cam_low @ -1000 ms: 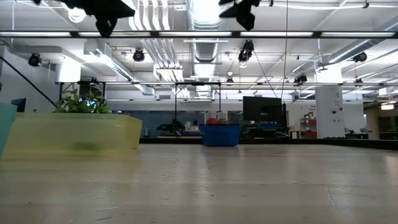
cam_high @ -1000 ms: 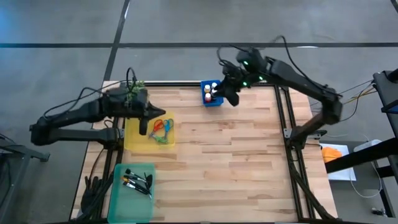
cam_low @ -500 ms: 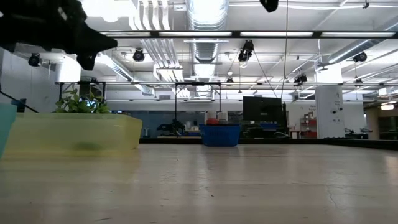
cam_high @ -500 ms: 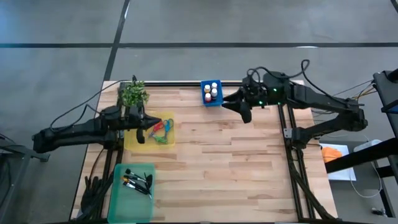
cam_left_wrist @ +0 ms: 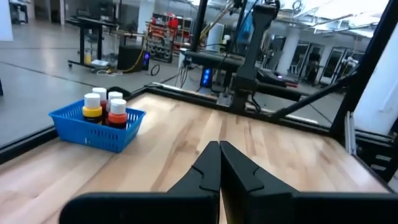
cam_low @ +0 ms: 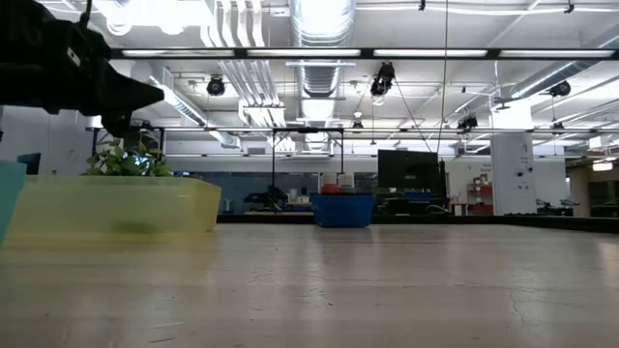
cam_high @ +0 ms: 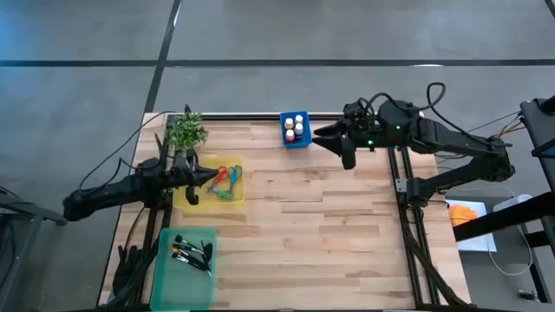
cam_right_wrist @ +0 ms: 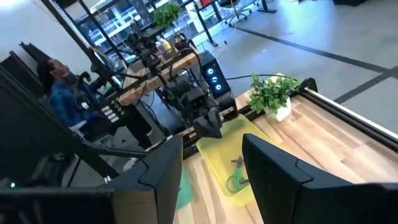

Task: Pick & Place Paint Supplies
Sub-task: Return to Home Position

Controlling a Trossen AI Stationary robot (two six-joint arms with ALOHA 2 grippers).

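Facing blue bin (cam_left_wrist: 93, 134), left fingers (cam_left_wrist: 208, 169) together

The low view crops the teal bin (cam_low: 8, 198), and the yellow bin (cam_low: 116, 205) hides its contents.

A robotics lab was indicated by exposed ceiling ducts (cam_low: 314, 24), strip lights (cam_low: 464, 52), racks (cam_left_wrist: 163, 37) and a monitor (cam_low: 406, 169).

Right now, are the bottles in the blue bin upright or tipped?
Upright: the paint bottles stand caps-up inside the blue bin.
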